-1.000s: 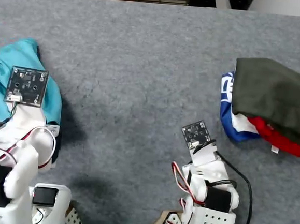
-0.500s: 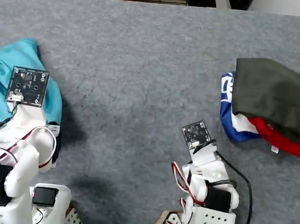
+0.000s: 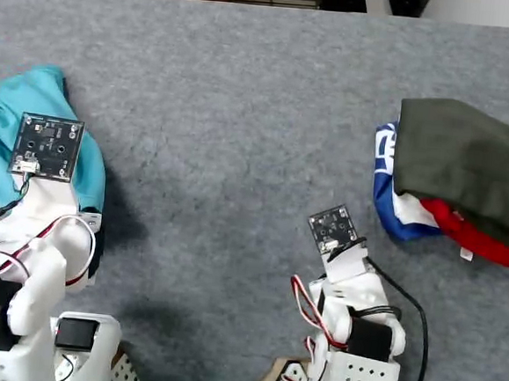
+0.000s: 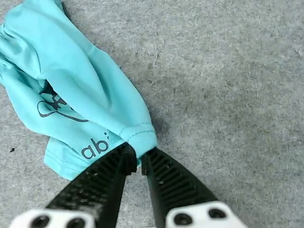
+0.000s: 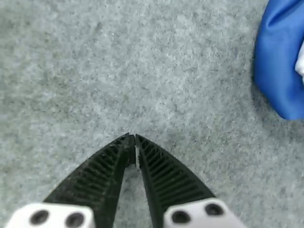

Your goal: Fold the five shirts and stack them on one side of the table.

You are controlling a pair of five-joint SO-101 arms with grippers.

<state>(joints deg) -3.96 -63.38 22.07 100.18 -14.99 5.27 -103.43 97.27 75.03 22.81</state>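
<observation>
A crumpled teal shirt [image 3: 13, 119] lies at the table's left edge, partly under the left arm. In the left wrist view my left gripper [image 4: 137, 159] is shut on a hem of the teal shirt [image 4: 71, 95], pinching its edge between the black fingers. At the right side sits a stack of folded shirts: a dark olive one [image 3: 469, 159] on top, a red one [image 3: 480, 239] and a blue-and-white one [image 3: 386, 196] beneath. My right gripper [image 5: 132, 142] is shut with nothing in it, over bare carpet near the blue shirt [image 5: 282, 61].
The grey felt table top [image 3: 243, 110] spreads between the two arms. Both arm bases [image 3: 348, 348] stand at the near edge, with cables around them. Furniture legs show beyond the far edge.
</observation>
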